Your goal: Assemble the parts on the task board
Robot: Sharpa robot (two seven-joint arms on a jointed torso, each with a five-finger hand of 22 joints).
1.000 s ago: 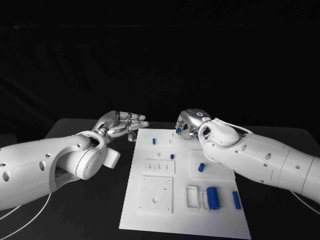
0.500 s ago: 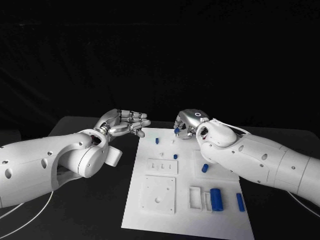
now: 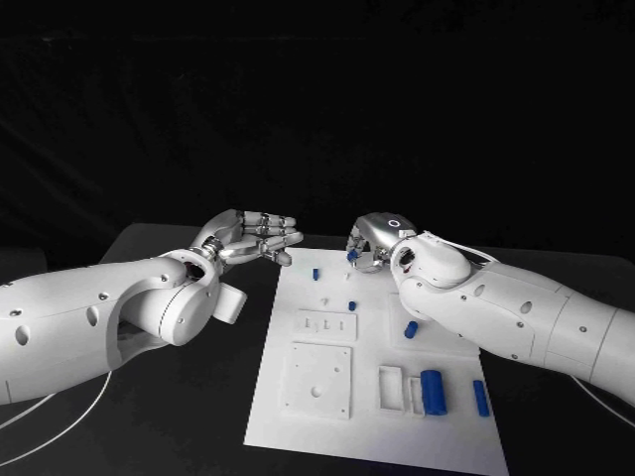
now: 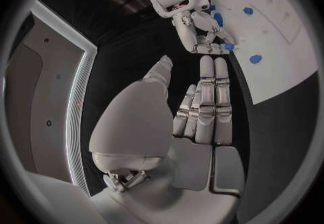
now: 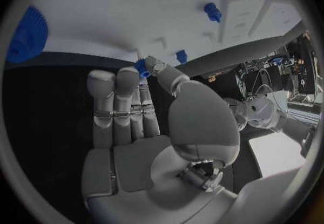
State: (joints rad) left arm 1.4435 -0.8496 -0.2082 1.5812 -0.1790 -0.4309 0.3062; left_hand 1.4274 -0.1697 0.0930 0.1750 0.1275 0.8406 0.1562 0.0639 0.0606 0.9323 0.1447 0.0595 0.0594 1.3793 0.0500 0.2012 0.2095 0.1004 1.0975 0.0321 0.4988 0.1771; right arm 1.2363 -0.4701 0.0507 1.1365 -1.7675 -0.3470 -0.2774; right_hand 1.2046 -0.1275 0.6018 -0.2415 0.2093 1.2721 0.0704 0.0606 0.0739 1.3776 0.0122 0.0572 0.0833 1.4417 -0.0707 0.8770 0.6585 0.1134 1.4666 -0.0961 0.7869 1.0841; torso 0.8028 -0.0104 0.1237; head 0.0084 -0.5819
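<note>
A small blue plastic part (image 5: 141, 68) is pinched by the right hand (image 3: 376, 241) over the far edge of the flat white task board (image 3: 332, 421); the left hand (image 3: 250, 238) is held spread, empty, just left.

We see a black desk (image 3: 175, 416) carrying the white task board (image 3: 382, 436), which lies flat in the middle, running from its near edge toward the far side.
</note>
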